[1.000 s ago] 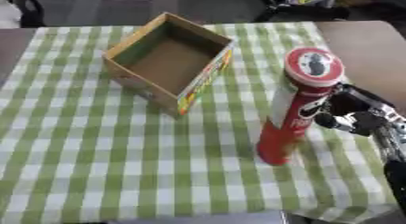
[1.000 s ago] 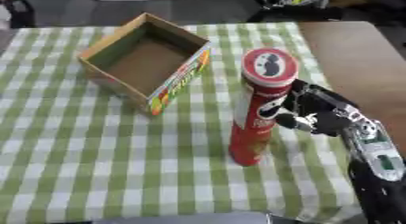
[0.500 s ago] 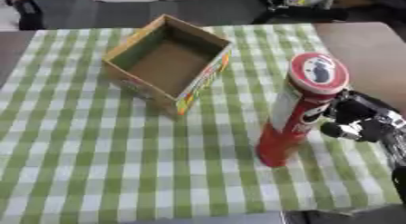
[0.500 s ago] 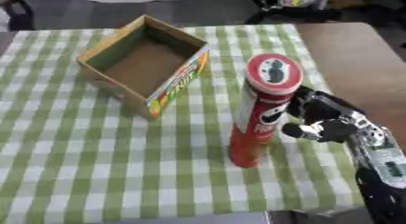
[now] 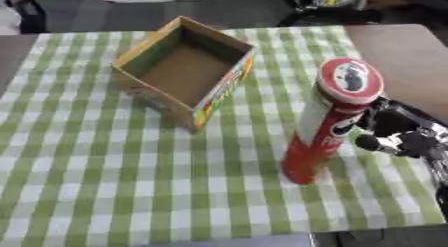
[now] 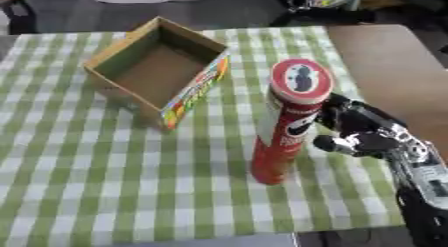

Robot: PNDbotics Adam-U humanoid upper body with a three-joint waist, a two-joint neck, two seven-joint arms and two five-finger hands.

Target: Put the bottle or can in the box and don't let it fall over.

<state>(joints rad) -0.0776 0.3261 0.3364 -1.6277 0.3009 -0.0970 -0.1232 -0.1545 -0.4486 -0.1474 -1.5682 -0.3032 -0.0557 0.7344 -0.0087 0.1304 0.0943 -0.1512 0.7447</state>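
Note:
A tall red can (image 5: 325,128) with a red lid stands on the green checked cloth, right of centre, its top leaning slightly to the right. My right hand (image 6: 367,133) is against its right side at mid height, fingers curled behind the can and the thumb at its front. The open cardboard box (image 5: 223,93), with a colourful printed side, sits to the upper left of the can, a short gap away, and nothing shows inside it. My left hand shows in neither view.
The green checked cloth (image 5: 105,166) covers most of the table. Bare brown tabletop (image 5: 402,51) shows at the far right. The cloth's front edge runs well below the can. Dark clutter lies beyond the far edge.
My right hand has stayed against the can's right side and shifted slightly lower. The can's top has tipped a little to the right while its base stays put. The box has not moved.

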